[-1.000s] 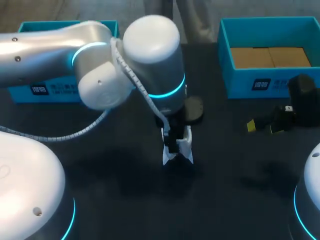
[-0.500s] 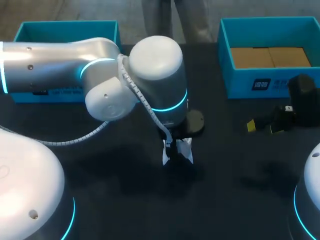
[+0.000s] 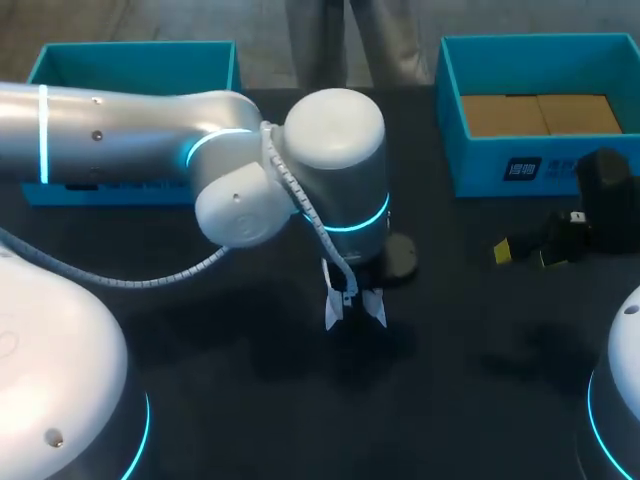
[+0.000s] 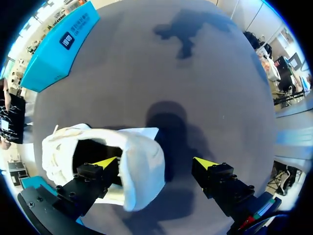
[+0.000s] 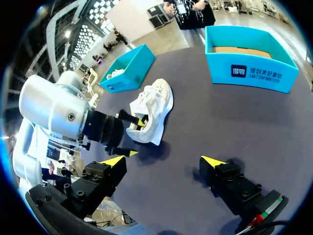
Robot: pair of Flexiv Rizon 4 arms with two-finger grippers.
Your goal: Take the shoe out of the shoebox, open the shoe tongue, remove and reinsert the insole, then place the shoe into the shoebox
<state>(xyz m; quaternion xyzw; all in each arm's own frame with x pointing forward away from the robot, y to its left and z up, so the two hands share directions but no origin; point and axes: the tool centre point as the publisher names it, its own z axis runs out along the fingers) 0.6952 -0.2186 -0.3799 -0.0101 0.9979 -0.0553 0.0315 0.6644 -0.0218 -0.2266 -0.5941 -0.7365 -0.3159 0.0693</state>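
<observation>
We have the white sneaker (image 3: 374, 306) out on the dark tabletop (image 3: 450, 390), apart from the left shoebox (image 3: 130, 48) and right shoebox (image 3: 480, 170). Our left jaws stand released: one finger (image 4: 93, 174) inside the sneaker's opening, the other (image 4: 220, 181) well clear beside it. Our right jaws hang spread and empty above the tabletop.

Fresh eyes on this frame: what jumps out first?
The big silver left arm stretched in to mid-table, with the left gripper open at a white shoe: one finger inside the shoe's opening, the other outside. Then the two blue boxes at the far corners, the left shoebox and the right shoebox. The right gripper hangs open, holding nothing.
</observation>
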